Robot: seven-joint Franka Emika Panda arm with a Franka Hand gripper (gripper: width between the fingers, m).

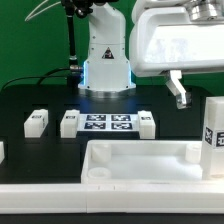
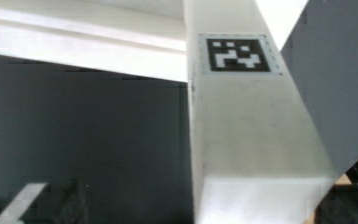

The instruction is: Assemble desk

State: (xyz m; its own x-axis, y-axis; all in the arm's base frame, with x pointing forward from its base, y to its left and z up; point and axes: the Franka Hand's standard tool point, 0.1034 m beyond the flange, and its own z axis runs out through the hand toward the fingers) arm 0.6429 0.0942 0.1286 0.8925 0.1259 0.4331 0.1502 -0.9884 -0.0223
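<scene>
Item: tabletop (image 1: 140, 160), rim up, at table's (image 1: 30, 100) near edge; loose legs (image 1: 37, 121) along the middle. One leg (image 2: 247, 130) upright, seemingly between the spread, empty gripper (image 1: 178, 92) jaws. Step: screwing leg into tabletop; next, close squarely

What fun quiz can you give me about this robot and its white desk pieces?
1. True or false: the gripper is shut tight.
2. How many tagged legs sit in the row with the marker board? A one, B three, C six.
3. Fill in: the tabletop at the front is coloured ____.

Key: 1 false, it is open. 2 B. 3 white.
</scene>
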